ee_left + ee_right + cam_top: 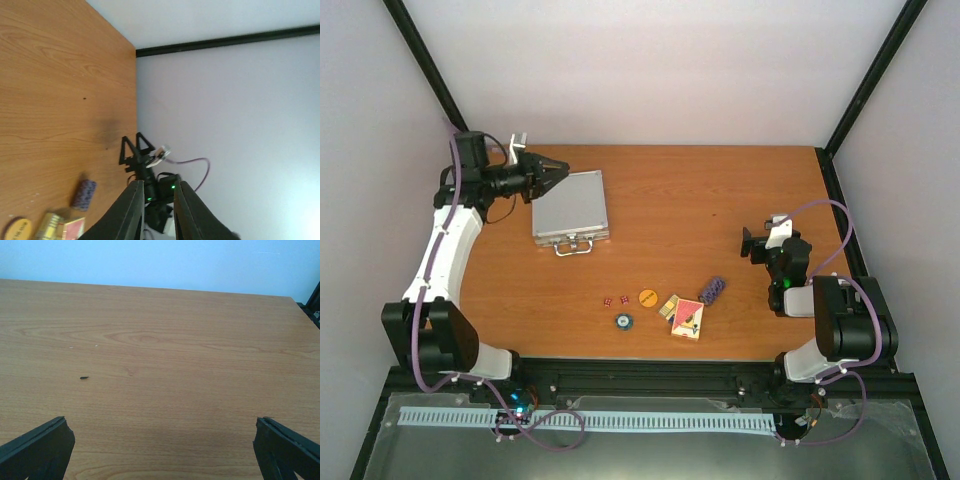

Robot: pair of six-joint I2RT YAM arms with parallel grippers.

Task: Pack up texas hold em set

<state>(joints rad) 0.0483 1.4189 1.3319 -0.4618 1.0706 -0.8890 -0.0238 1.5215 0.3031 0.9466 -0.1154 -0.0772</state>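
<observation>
From above: one closed silver case (pixel 570 207) lies far-left on the table (pixel 720 200); the left gripper (pixel 558 168) hovers at its corner. One orange chip (pixel 648 297), two card boxes (pixel 688 319), no legible writing.

Left wrist: fingers (pixel 131 210) slightly parted, gripping nothing.

Right wrist: right gripper (pixel 160 450) spread wide over bare wood.

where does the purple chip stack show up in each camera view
top external: purple chip stack lies right of centre, near the front edge, just right of the card boxes.
left wrist: purple chip stack sits at lower left, beside the left gripper.
right wrist: not in it; only bare table.
shared landmark: the small dark speck on the wood.
</observation>
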